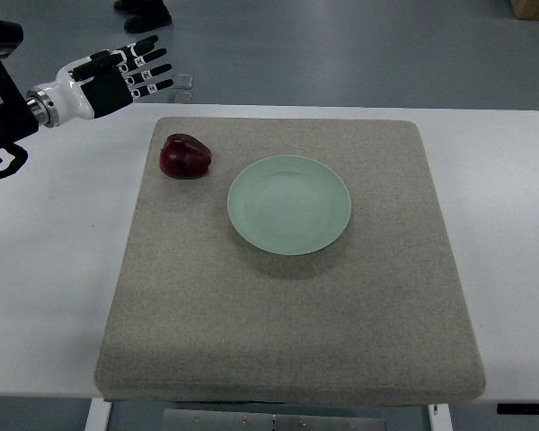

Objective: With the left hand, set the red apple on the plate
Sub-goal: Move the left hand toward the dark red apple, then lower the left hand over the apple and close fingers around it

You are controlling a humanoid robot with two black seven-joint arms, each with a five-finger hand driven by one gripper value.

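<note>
One dark red apple [185,156] lies on the grey felt mat [287,323] just left of the empty pale green round plate [289,205], so the left hand [117,79], fingers [149,66] spread and empty over the white counter's [45,269] far edge, should descend onto it squarely before closing.

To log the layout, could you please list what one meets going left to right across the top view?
left hand → red apple → plate, the last two both on the grey mat.

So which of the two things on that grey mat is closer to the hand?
The red apple, at the mat's far left corner, is closer to the left hand. The green plate sits farther right, near the middle.
</note>
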